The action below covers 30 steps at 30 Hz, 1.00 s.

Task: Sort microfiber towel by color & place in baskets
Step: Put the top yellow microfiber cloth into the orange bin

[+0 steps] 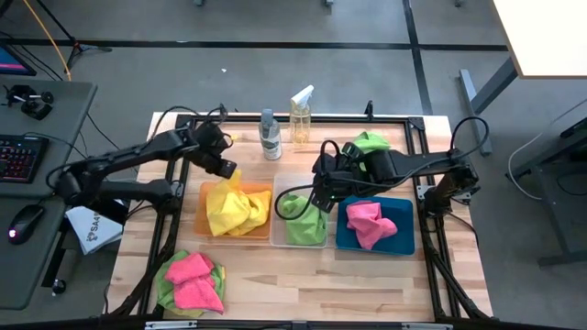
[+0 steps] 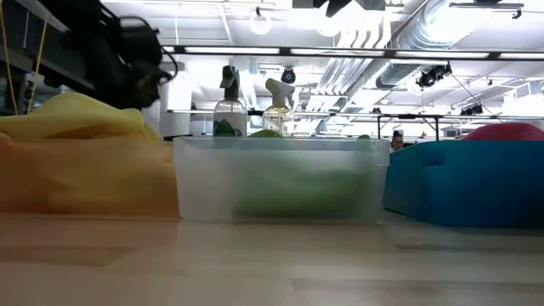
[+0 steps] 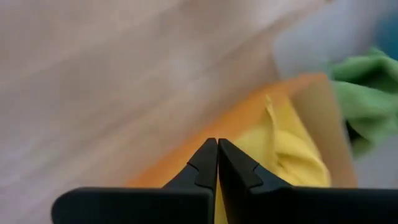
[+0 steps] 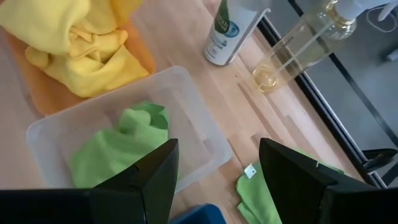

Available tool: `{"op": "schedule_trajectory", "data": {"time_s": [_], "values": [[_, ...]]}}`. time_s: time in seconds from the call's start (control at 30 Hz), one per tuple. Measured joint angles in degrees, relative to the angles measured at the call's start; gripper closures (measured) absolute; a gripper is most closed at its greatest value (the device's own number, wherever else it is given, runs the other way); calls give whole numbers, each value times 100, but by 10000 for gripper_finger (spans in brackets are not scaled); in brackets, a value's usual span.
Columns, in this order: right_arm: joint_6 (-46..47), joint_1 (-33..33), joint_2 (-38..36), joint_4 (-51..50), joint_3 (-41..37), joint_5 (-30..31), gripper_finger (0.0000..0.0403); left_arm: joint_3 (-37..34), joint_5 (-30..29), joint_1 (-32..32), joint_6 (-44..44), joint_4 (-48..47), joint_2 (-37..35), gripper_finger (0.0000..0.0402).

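Three baskets sit in a row mid-table, each partly filled – orange basket (image 1: 204, 220) holds yellow towels (image 1: 237, 209), clear basket (image 1: 278, 188) holds a green towel (image 1: 303, 220), blue basket (image 1: 404, 240) holds a pink towel (image 1: 369, 223). Left gripper (image 1: 223, 165) hovers at the orange basket's back edge, fingers pressed together, holding nothing. Right gripper (image 1: 323, 195) hangs over the clear basket with fingers partly open, empty – green towel lies below it. Still unsorted: a pile of pink towels (image 1: 194, 280) on green ones (image 1: 166, 276) at the front left, and a loose green towel (image 1: 370, 142) at the back right near the spray bottles (image 1: 284, 128). Judged roughly half done
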Motion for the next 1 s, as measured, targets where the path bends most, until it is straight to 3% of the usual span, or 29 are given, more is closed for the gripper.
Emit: {"op": "schedule_trajectory", "data": {"time_s": [0.17,0.4,0.77,1.0], "values": [[-50,-2,0,2,0,155,182,7,-102,-724,-510,15,-546,401],[-98,-4,0,2,0,279,182,7,-482,-1987,-1211,19,-517,401],[-107,-4,0,0,0,284,182,7,-1123,-3756,-2267,149,60,401],[-109,-4,2,-41,0,485,182,7,-1438,-4108,-2065,581,1111,401]]}}
